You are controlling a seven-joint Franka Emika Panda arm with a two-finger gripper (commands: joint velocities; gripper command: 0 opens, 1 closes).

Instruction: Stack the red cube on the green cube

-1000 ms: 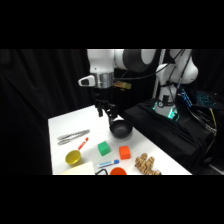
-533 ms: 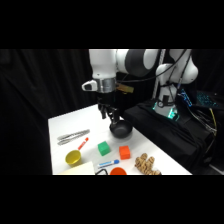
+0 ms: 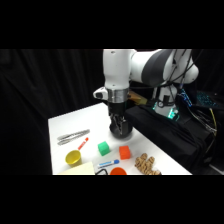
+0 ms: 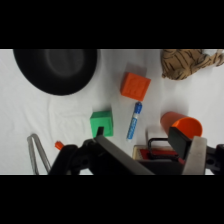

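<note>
While black curtains hang, white table (image 3: 67, 125) (cluttered) shows.

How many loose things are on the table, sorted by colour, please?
Red or orange: 3, the red cube, marker, cup
Green: 1, the green cube
Yellow: 1, cup
Blue: 1, pen
Black: 2, bowl, clip-like thing
Metal: 1, tongs
Brown: 1, soft toy
Beige: 1, pad
Total: 11
</note>
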